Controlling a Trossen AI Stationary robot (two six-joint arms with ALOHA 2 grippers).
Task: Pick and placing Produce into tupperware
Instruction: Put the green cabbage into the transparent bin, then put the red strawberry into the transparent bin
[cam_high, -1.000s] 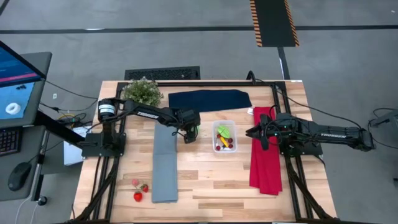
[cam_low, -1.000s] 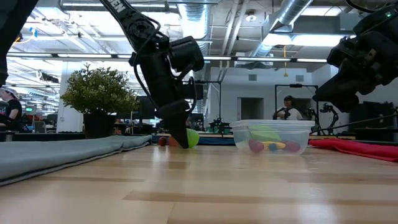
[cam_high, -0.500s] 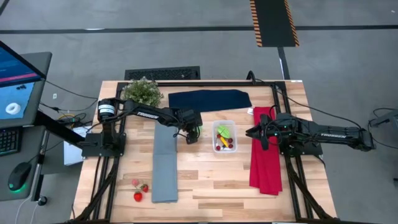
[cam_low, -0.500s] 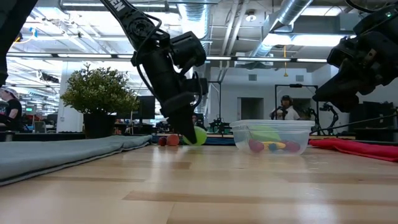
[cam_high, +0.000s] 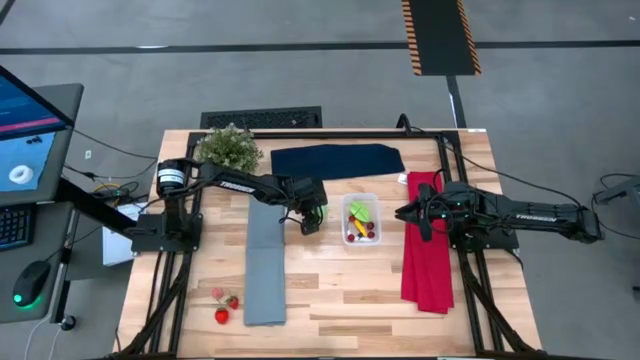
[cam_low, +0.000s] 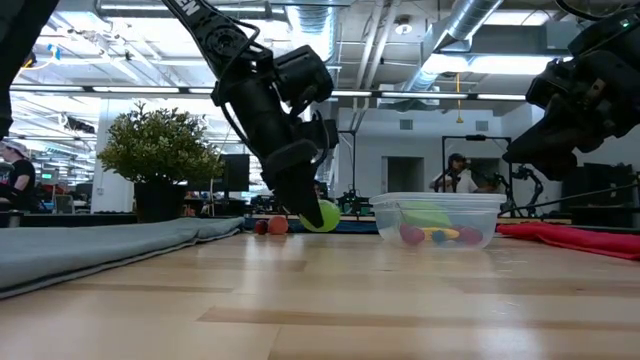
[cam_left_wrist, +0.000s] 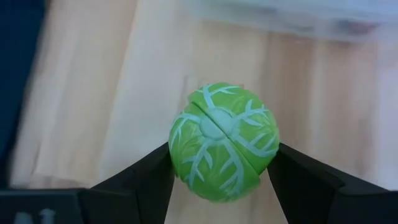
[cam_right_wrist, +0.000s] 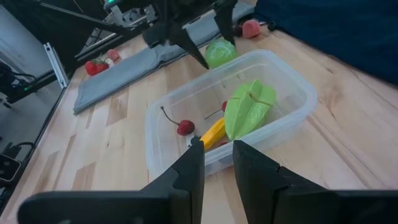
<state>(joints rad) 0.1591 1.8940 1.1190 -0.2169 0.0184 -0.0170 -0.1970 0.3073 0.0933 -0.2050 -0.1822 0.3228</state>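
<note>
My left gripper (cam_high: 313, 215) is shut on a lime-green ball with pale veins (cam_left_wrist: 224, 142), low over the table just left of the tupperware (cam_high: 360, 219); the ball also shows in the low view (cam_low: 322, 215). The clear tub (cam_right_wrist: 236, 118) holds a green piece (cam_right_wrist: 249, 107), a yellow piece (cam_right_wrist: 211, 132) and cherries (cam_right_wrist: 185, 127). Strawberries (cam_high: 222, 305) lie on the table at the near left. My right gripper (cam_high: 412, 214) waits narrowly open over the red cloth's left edge, right of the tub, its fingers (cam_right_wrist: 186, 174) empty. My left gripper pinches the green ball between its two fingers (cam_left_wrist: 143, 180), one on each opposite side of the ball (cam_left_wrist: 177, 155). The fingers come from above, slanting down toward the table's right. The ball sits low over the table; whether it is clear of the wood I cannot tell.
A grey cloth (cam_high: 264, 265) lies left of the middle, a navy cloth (cam_high: 337, 161) at the far side, a red cloth (cam_high: 427, 245) at the right. A potted plant (cam_high: 228, 147) stands at the far left. A small red piece (cam_right_wrist: 250, 28) lies by the navy cloth.
My left gripper has gone a little toward the table's right edge and the tupperware, tipping its fingers that way, and has carried the green ball along with it, slightly higher than before. My right arm has kept still.
</note>
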